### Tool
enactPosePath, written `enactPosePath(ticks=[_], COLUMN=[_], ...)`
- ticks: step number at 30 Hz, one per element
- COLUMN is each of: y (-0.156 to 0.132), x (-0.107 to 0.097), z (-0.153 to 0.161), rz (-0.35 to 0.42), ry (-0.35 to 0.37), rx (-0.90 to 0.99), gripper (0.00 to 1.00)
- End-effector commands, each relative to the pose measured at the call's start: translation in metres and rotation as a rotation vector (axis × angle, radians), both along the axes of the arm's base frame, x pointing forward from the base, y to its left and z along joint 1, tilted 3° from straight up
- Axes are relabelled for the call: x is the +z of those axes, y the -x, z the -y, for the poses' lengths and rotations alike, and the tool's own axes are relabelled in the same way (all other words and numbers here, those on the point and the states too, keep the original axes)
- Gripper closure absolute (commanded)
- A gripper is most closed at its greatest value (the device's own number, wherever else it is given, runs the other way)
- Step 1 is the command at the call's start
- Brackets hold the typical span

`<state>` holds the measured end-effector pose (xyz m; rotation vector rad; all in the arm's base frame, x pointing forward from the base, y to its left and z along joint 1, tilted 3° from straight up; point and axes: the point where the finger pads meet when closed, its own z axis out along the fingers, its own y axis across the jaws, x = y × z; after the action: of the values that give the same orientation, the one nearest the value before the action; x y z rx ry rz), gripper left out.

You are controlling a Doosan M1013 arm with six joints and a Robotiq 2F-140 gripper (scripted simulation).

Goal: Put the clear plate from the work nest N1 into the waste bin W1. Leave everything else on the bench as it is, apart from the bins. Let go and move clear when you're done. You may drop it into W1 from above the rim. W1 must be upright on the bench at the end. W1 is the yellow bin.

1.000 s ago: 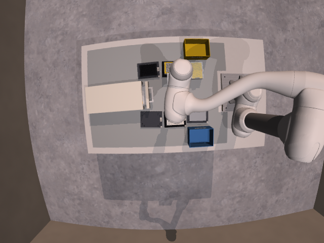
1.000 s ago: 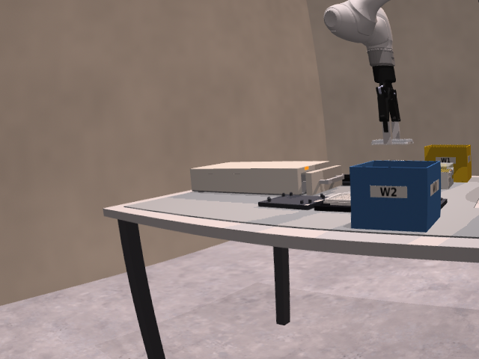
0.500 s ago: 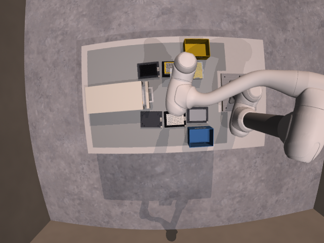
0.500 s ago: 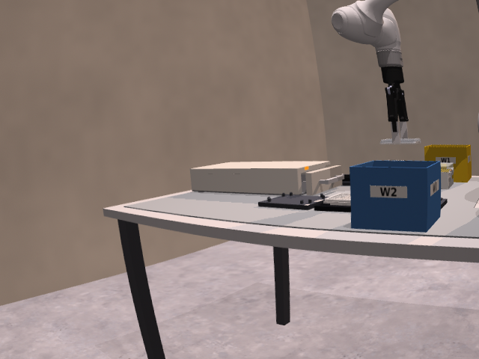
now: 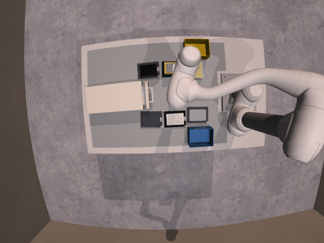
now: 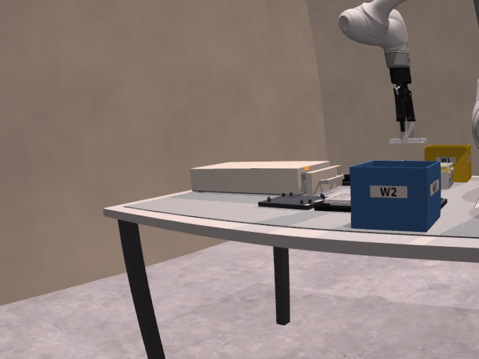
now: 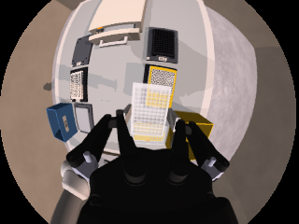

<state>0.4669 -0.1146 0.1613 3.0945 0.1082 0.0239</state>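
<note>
Currently, reading left to right in the exterior view, the surface [image 6: 216, 226] carries one beige instrument [image 6: 247, 176], one blue bin W2 [image 6: 391, 197] and one yellow bin W1 [image 6: 450, 160]. Above, the single pincer [image 6: 404, 129] points straight down, its fingers partly closed on the one clear plate [image 6: 408, 140]. That plate hangs level in the air, well above the surface, left of W1 and higher than its rim. From the top view, four black nests are countable; others may be hidden beneath the arm [image 5: 188, 78].
</note>
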Motion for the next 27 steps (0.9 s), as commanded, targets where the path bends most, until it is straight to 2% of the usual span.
enactPosePath(ticks=[1,27], y=[0.007,0.037], x=[-0.001,0.000], z=[0.010,0.060], rz=[0.004,0.004], ry=[-0.004,-0.004], rx=[0.001,0.001], gripper=[0.90,0.90])
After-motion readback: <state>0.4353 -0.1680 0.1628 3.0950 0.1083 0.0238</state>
